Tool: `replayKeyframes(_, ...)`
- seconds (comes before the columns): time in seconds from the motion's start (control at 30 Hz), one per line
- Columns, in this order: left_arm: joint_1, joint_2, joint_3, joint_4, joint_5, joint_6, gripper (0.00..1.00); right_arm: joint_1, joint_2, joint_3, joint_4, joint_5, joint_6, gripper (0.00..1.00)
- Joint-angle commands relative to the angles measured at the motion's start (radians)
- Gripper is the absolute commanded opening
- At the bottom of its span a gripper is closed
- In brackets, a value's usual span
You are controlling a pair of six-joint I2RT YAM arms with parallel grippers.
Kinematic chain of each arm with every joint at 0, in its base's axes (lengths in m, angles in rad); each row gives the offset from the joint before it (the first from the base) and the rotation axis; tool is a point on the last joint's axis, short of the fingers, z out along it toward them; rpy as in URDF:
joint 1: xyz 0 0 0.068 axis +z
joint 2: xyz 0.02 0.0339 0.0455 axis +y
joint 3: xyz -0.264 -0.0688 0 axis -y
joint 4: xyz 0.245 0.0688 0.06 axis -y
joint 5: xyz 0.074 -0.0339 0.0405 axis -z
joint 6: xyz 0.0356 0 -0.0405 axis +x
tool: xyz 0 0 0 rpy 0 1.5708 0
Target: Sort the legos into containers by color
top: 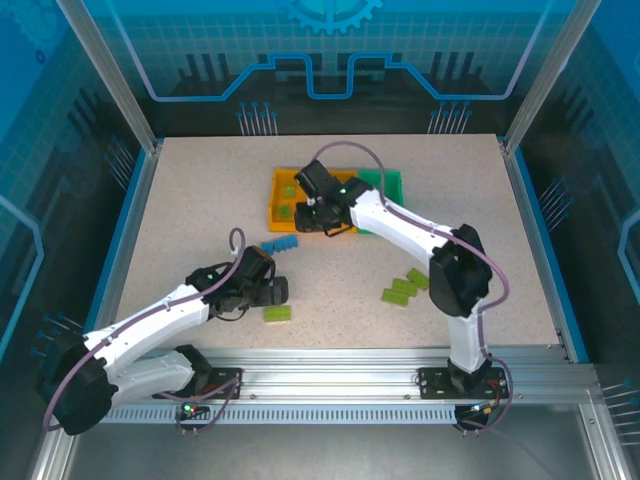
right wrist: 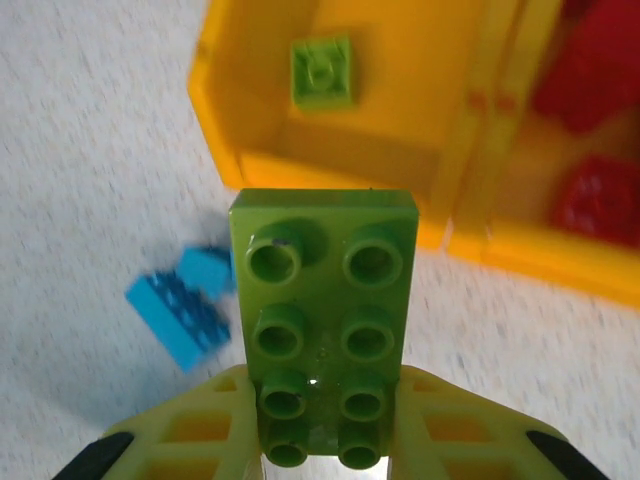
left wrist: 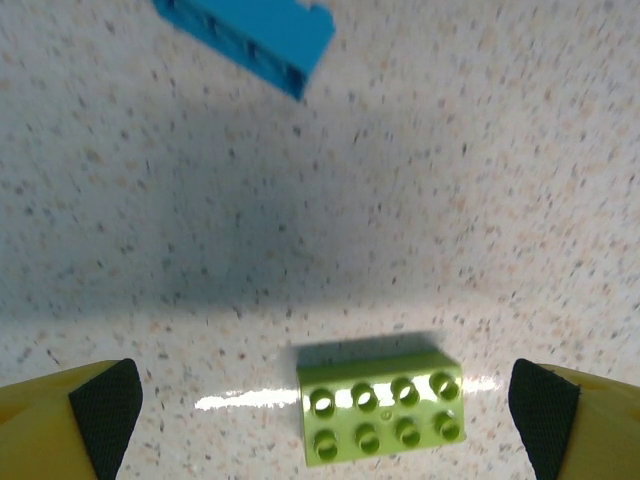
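A green brick [right wrist: 322, 300], pinched by the right end effector [right wrist: 325, 440] beside the green-holding yellow bin [right wrist: 228, 105], should be carried fully over it before release. The left end effector [left wrist: 325, 415] is spread.

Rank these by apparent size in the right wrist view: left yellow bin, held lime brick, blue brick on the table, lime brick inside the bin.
1. left yellow bin, cut off by the frame
2. held lime brick, enlarged by nearness to the camera
3. blue brick
4. lime brick inside the bin
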Motion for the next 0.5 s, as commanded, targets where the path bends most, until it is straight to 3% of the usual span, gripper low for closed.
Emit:
replayKeyframes(0.0,-0.041,0.013,-0.014,-0.035,-0.003,-0.098,0.98,-0.046,0.132,0.16,-0.057,-0.075,-0.053,0.28)
replayKeyframes(0.3,-0.114,0.148,0.028,-0.033,0.009,-0.197,0.99,-0.087,0.405,0.506,-0.171,-0.095,-0.045,0.31)
replayKeyframes(0.4,-0.149,0.21,0.047,-0.029,-0.001,-0.218,0.99,-0.088,0.442,0.554,-0.182,-0.099,-0.041,0.38)
replayKeyframes(0.47,-0.162,0.244,0.058,-0.027,-0.006,-0.227,0.99,-0.091,0.453,0.561,-0.178,-0.11,-0.036,0.47)
